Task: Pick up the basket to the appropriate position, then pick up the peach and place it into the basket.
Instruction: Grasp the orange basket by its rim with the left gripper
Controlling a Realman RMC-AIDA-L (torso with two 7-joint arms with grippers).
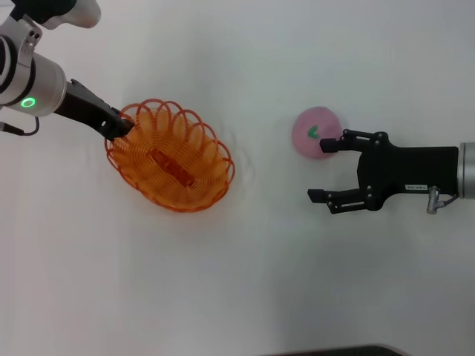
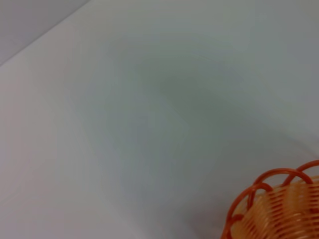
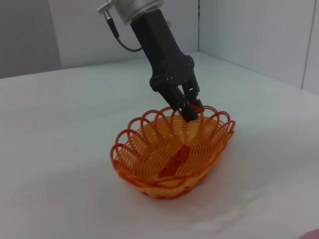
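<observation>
A: Head view first. Where is the basket?
B: The basket sits on the white table, left of centre, tilted so its long axis runs from far left to near right. The left gripper has its fingers closing on the looped rim at the basket's far-left end.
A: And the peach?
B: The peach lies on the table to the right, well apart from the basket, green leaf mark facing up. The right gripper is just beside it, on its near side, spread wide; its far fingertip touches or overlaps the peach's right edge, while the near finger is clear of it. The peach is not between the fingers.
A: Left wrist view?
B: Mostly bare table, with a bit of the basket's scalloped rim in one corner. That arm's own fingers do not show.
A: Right wrist view?
B: The basket rests upright on the table, with its solid orange bottom strip visible inside. The left gripper comes down from above and straddles the rim on the far side, one finger inside, one outside. A sliver of pink shows at the corner, too little to tell what it is
</observation>
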